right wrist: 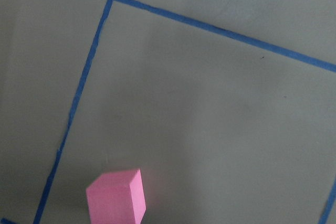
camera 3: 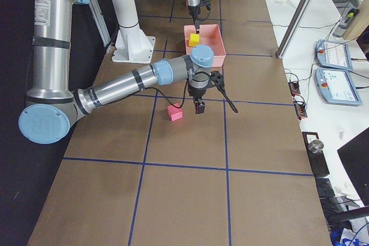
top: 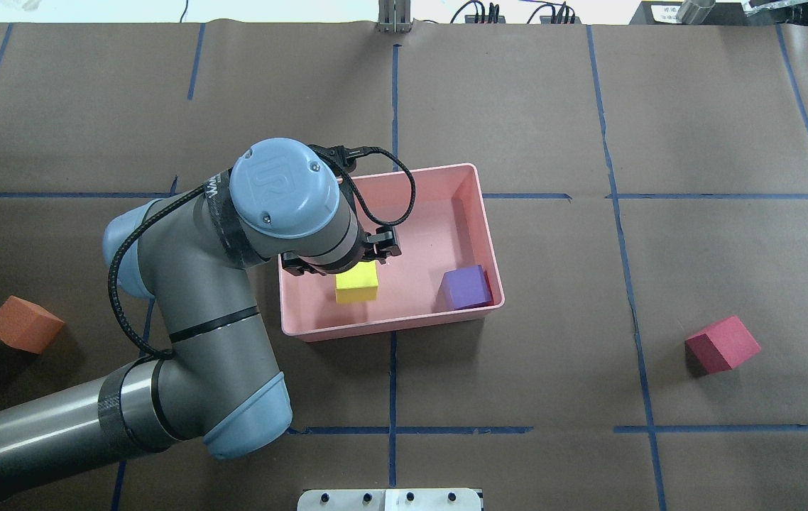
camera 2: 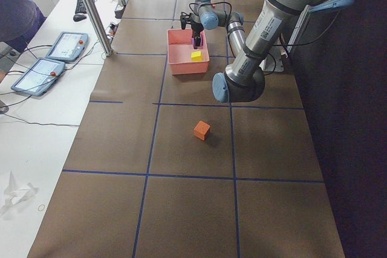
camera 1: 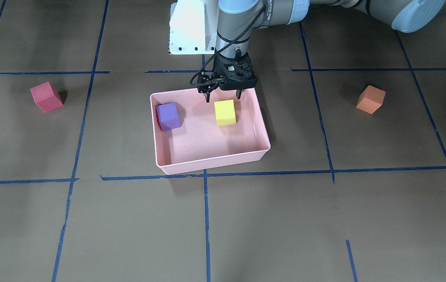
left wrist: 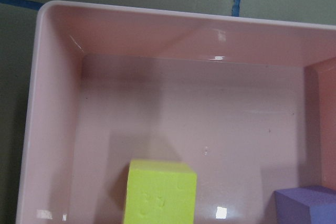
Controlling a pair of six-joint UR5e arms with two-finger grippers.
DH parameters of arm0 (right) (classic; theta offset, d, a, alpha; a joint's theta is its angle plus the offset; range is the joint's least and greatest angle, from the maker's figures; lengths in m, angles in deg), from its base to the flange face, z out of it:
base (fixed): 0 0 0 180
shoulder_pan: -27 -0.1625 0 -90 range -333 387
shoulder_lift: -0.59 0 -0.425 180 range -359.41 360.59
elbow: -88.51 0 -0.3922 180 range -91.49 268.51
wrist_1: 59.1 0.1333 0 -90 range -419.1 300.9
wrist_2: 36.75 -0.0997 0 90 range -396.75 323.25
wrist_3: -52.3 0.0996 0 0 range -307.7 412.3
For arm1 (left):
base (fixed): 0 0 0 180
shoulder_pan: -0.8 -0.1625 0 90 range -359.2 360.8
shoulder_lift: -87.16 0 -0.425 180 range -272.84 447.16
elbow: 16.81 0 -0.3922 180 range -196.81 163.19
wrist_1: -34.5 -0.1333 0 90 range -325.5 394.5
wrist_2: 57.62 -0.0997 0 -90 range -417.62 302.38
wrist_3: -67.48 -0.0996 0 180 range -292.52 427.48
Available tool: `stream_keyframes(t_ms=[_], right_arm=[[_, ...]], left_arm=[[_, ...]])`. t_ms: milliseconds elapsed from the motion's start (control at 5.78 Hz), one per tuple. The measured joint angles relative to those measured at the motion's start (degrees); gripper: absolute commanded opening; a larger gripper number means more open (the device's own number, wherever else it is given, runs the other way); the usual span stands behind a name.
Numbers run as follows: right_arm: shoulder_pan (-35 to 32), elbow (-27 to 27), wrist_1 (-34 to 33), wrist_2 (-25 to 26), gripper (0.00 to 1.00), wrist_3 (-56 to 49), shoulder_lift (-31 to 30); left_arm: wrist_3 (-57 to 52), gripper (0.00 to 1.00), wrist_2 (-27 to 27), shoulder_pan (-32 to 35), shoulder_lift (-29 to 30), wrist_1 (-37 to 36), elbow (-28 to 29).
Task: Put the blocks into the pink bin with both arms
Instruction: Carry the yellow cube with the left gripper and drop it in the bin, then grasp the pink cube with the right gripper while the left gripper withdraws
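The pink bin (camera 1: 211, 161) sits mid-table and holds the purple block (camera 1: 168, 115) and the yellow-green block (camera 1: 225, 112). My left gripper (camera 1: 223, 95) hangs open and empty just above the yellow-green block, at the bin's wall on the robot's side. The left wrist view shows both blocks, the yellow-green (left wrist: 160, 192) and the purple (left wrist: 307, 205), on the bin floor. The red block (top: 722, 344) lies on the table to the robot's right, and the orange block (top: 24, 324) to its left. My right gripper (camera 3: 199, 108) hovers close beside the red block (camera 3: 174, 113); it is open.
Brown paper with blue tape lines (top: 393, 426) covers the table. The white pedestal base (camera 1: 191, 27) stands behind the bin. The left arm's elbow (top: 233, 397) overhangs the table near the bin's left side. Tablets (camera 2: 66, 46) lie on a side bench.
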Motion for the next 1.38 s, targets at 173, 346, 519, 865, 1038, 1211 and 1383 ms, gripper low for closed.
stream_keyframes(t_ms=[173, 346, 519, 865, 1038, 1211, 1383], right_arm=[[7.4, -0.1, 14.5, 4.0, 0.99, 11.3, -5.3], [15.4, 0.1, 24.8, 9.2, 0.99, 20.1, -9.1], [21.6, 0.9, 30.2, 13.4, 0.99, 25.5, -10.8], [27.5, 3.7, 33.9, 16.3, 0.99, 28.2, -11.3], [28.7, 5.4, 34.3, 16.7, 0.99, 29.0, -10.3], [29.7, 7.6, 34.3, 16.9, 0.80, 30.0, -8.7], [30.7, 9.2, 34.2, 17.2, 0.48, 30.4, -7.6]], left_arm=[[0.0, 1.00, -0.3, -0.1, 0.0, 0.0, 0.0], [-0.1, 1.00, -0.4, -0.1, -0.1, 0.1, 0.0], [-0.2, 1.00, -0.4, -0.1, -0.1, 0.1, -0.1], [-0.2, 1.00, -0.4, -0.1, -0.2, 0.1, -0.4], [-0.2, 1.00, -0.3, -0.1, -0.2, 0.1, -0.5], [-0.3, 1.00, -0.3, -0.1, -0.2, 0.1, -0.6], [-0.3, 1.00, -0.2, -0.1, -0.3, 0.1, -0.8]])
